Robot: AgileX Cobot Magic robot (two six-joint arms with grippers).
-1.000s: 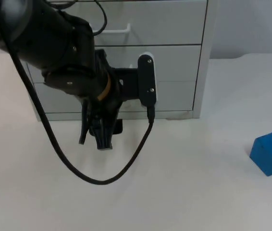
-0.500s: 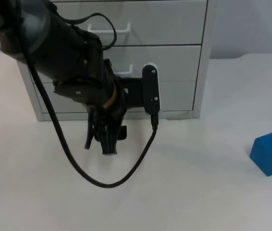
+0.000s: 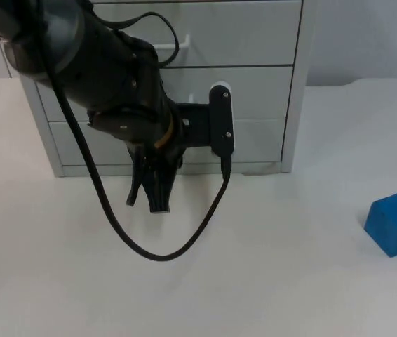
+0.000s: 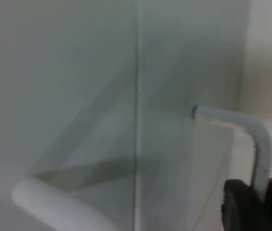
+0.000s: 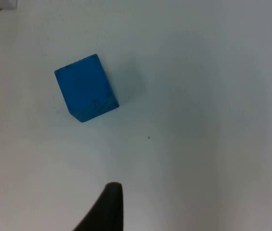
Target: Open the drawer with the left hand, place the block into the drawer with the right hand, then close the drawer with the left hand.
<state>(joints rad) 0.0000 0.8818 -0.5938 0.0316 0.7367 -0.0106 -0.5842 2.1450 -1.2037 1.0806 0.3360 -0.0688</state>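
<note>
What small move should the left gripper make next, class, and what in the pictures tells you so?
Probably ease the left gripper back, pulling the white handle of a drawer. The drawers all look closed, the gripper hangs just in front of the cabinet's lowest drawer, and the handle is in its grip in the left wrist view. The blue block lies untouched on the table.

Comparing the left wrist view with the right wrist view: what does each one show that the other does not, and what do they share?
Left wrist view alone: the grey drawer front with its white handle in the gripper, and the seam between drawers. Right wrist view alone: the blue block lying free on the white table. Shared: each has one of its own arm's black fingertips at the edge.
</note>
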